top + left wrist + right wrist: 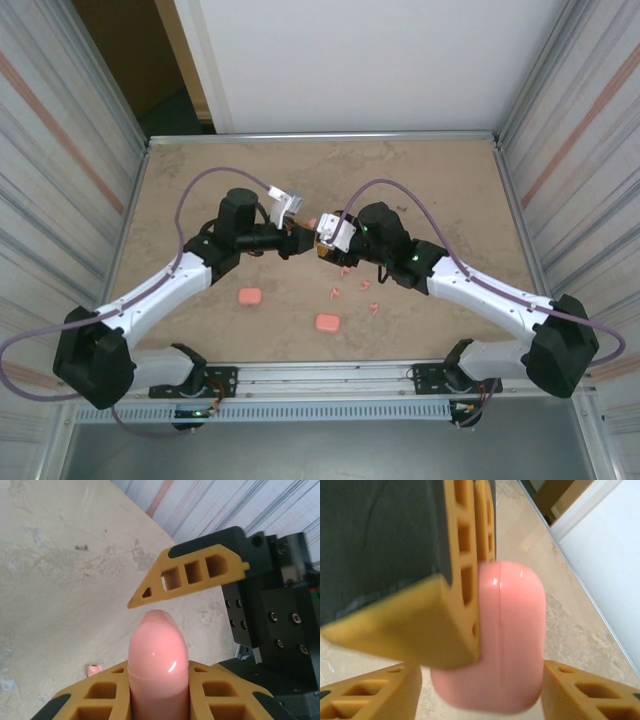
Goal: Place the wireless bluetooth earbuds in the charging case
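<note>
Between the left tool's (pixel 157 680) fingers sits a pink charging case (pixel 157 645), pinched by its lower part, rounded end sticking out past the tips. Left tool closed on it and lifted off the desk (pixel 200 190). The right tool (pixel 482 680) faces it nose to nose. Its jaws stand apart on either side of the same case (pixel 512 630), with a gap showing on one side, so it is open and not gripping. In the left wrist view one right finger hangs just above the case tip, apart from it.

A seam line runs around the case, and the lid looks shut.

Handling, as a judgement: the case is a hard, glossy shell, light, stiff and rounded, so likely slippery. Best held across the flat faces on one side of the seam, leaving the lid half free for the other tool to pry.

Earbuds (pixel 335 294) lie loose on the desk, below and on the near side of the right tool (pixel 325 243). One earbud (pixel 93 670) lies down beside the left tool's fingers. None is in the case yet. They are tiny, rigid and featherlight, easy to flick away; pinch across the stem rather than the bulb.

Further out on the near side of both tools, two other pink cases (pixel 249 297) lie flat on the desk.
</note>
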`<state>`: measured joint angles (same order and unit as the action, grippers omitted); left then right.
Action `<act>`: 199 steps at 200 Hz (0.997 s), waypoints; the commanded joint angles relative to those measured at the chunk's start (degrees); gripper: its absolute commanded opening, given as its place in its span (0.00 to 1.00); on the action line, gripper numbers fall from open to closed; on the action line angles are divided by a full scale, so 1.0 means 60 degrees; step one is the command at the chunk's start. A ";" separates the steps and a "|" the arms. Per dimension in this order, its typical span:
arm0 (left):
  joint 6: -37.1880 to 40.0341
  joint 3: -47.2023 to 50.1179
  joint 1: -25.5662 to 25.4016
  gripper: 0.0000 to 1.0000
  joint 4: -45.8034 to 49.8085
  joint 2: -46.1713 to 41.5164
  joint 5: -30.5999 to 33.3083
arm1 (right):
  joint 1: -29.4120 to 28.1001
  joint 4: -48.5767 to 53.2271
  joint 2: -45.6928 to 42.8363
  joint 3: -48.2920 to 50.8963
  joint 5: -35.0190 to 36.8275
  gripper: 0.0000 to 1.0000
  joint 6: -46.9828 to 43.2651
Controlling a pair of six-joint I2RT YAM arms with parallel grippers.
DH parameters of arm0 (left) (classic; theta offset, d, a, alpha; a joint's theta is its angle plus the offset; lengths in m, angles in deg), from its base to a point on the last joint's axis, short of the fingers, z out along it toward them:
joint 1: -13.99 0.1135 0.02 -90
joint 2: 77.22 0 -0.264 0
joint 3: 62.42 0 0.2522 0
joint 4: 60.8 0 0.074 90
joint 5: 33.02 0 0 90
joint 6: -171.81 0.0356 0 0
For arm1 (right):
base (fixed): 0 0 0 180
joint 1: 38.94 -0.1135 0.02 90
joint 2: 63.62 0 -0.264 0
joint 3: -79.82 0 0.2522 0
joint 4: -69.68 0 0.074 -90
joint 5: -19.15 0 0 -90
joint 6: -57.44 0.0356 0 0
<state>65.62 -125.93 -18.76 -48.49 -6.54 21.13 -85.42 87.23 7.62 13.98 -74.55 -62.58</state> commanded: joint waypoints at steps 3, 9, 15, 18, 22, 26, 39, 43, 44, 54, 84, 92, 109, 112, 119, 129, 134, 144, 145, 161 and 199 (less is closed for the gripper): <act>0.0324 0.0407 0.0046 0.00 -0.0771 -0.0717 0.0436 | 0.0282 0.0375 -0.0614 0.0225 -0.0819 0.74 0.0831; 0.0313 0.0526 0.0093 0.00 -0.0936 -0.0844 0.0452 | 0.0353 0.0379 -0.0725 0.0322 -0.0940 0.77 0.0983; 0.0310 0.0656 0.0139 0.00 -0.1141 -0.0955 0.0454 | 0.0418 0.0372 -0.0830 0.0428 -0.1110 0.79 0.1162; 0.0310 0.0717 0.0154 0.00 -0.1249 -0.0998 0.0454 | 0.0458 0.0358 -0.0895 0.0475 -0.1199 0.80 0.1227; 0.0317 0.0810 0.0181 0.00 -0.1379 -0.1088 0.0443 | 0.0515 0.0339 -0.0979 0.0556 -0.1323 0.81 0.1382; 0.0324 0.0910 0.0199 0.00 -0.1573 -0.1148 0.0419 | 0.0586 0.0301 -0.1075 0.0642 -0.1479 0.82 0.1534; 0.0408 0.1298 0.0244 0.00 -0.2255 -0.1376 0.0292 | 0.0936 0.0097 -0.1412 0.0950 -0.2177 0.83 0.2104; 0.0443 0.1412 0.0256 0.00 -0.2497 -0.1444 0.0237 | 0.1057 0.0003 -0.1529 0.1079 -0.2476 0.84 0.2324; 0.0450 0.1439 0.0257 0.00 -0.2548 -0.1448 0.0228 | 0.1098 -0.0029 -0.1552 0.1107 -0.2555 0.84 0.2353; 0.0518 0.1749 0.0269 0.00 -0.3216 -0.1585 0.0076 | 0.1447 -0.0401 -0.1840 0.1423 -0.3382 0.84 0.2947; 0.0588 0.2534 0.0262 0.00 -0.5231 -0.1752 -0.0396 | 0.2412 -0.1906 -0.2743 0.2347 -0.5594 0.84 0.4769; 0.0603 0.2692 0.0259 0.00 -0.5775 -0.1735 -0.0555 | 0.2620 -0.2467 -0.2881 0.2585 -0.6075 0.84 0.5269; 0.0560 0.2982 0.0250 0.00 -0.6864 -0.1656 -0.0795 | 0.2964 -0.3508 -0.3051 0.2905 -0.6790 0.83 0.6228; 0.0559 0.3002 0.0247 0.00 -0.7007 -0.1631 -0.0836 | 0.2994 -0.3663 -0.3066 0.2944 -0.6878 0.83 0.6369; 0.0558 0.3058 0.0256 0.00 -0.7302 -0.1569 -0.0907 | 0.3064 -0.4022 -0.3095 0.3005 -0.7082 0.84 0.6674; 0.0566 0.3120 0.0239 0.00 -0.7675 -0.1504 -0.1006 | 0.3066 -0.4445 -0.3086 0.3060 -0.7253 0.84 0.7049; 0.0603 0.3136 0.0231 0.00 -0.7841 -0.1455 -0.1067 | 0.3073 -0.4672 -0.3085 0.3068 -0.7336 0.84 0.7222; 0.0688 0.3153 0.0215 0.00 -0.8077 -0.1385 -0.1202 | 0.3075 -0.5092 -0.3043 0.3097 -0.7392 0.84 0.7587; 0.0697 0.3152 0.0215 0.00 -0.8099 -0.1382 -0.1217 | 0.3075 -0.5125 -0.3042 0.3090 -0.7386 0.84 0.7621; 0.0897 0.3168 0.0167 0.00 -0.8285 -0.1320 -0.1333 | 0.3041 -0.5707 -0.2997 0.3131 -0.7285 0.85 0.8033; 0.1315 0.3283 0.0041 0.00 -0.8691 -0.1269 -0.1453 | 0.2689 -0.6288 -0.2682 0.3042 -0.6625 0.85 0.8167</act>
<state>70.47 -107.01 -17.91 -95.29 -14.21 14.46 -67.98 55.12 -9.56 32.56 -115.49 -16.81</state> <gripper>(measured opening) 0.231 0.849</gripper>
